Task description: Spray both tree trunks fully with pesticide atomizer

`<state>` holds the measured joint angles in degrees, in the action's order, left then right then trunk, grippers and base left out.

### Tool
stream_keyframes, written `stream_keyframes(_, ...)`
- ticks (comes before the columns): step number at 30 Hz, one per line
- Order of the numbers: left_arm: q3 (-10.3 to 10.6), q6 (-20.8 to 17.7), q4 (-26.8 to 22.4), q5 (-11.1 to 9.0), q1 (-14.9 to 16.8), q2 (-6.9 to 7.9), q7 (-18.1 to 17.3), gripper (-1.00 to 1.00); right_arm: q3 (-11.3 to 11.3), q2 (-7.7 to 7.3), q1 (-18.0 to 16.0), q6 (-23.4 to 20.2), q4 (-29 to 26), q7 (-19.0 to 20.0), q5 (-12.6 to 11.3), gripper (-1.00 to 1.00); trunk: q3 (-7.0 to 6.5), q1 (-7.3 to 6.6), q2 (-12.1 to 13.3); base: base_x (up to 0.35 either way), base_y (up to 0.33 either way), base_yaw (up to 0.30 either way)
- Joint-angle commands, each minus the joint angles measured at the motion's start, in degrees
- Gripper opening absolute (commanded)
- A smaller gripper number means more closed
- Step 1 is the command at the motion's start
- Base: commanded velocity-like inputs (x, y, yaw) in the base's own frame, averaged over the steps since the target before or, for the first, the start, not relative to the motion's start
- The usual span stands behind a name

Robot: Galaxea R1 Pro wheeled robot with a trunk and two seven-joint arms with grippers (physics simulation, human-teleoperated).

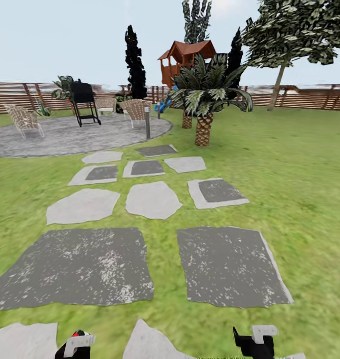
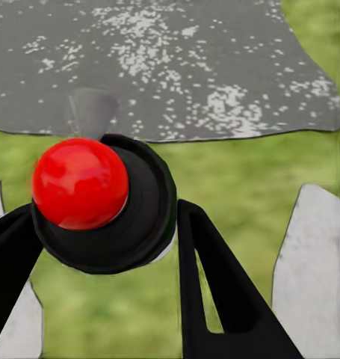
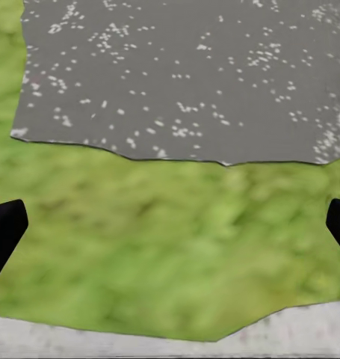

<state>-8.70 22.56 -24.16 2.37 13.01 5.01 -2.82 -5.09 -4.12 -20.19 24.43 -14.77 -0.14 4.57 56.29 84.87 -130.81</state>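
Item: the pesticide atomizer (image 2: 102,206), a small dark round-bodied bottle with a glossy red ball-shaped top, which we find clamped between the two black fingers (image 2: 214,292) of the left gripper (image 2: 102,224), well above the blurry green grass floor (image 2: 237,172) and its speckled dark grey paving slab (image 2: 177,67). Handling: we judge it light, rigid and smooth-walled, so it may slip or twist if held loosely; the dark body below the red top looks the best place to grip, leaving the spray head free and pointing outward. Right gripper (image 3: 170,224): its black fingertips (image 3: 5,228) sit at opposite edges of the right wrist view, spread wide, with nothing between them but grass and a pale stone edge (image 3: 304,329). By view: the left wrist view gives the bottle and its seating in the jaws; in the head view we make out little more than a red speck at the left gripper (image 1: 75,344), probably the bottle's top, though it is too small to be sure. The head view alone gives the surroundings: stepping stones (image 1: 152,199) leading to a grey round patio (image 1: 65,134), a short palm (image 1: 205,97), a brown slatted wooden fence (image 1: 309,97), and one tall tree with a pale leaning trunk (image 1: 277,82) well off toward the fence.
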Motion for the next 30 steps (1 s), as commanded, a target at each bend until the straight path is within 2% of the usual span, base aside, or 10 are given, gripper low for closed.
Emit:
stream_keyframes(1,0.0,-0.01,-0.01,0.0,0.0,0.0,0.0,-1.0,0.0,0.0,0.0,0.0,0.0,-0.01,0.0,1.0,0.0,0.0,0.0,0.0,0.0,-0.3)
stream_keyframes(30,0.0,-0.04,0.01,0.0,0.0,0.0,0.0,-1.0,0.0,0.0,0.03,0.0,0.08,-0.07,0.09,1.0,0.24,0.0,0.0,0.0,0.0,-0.3)
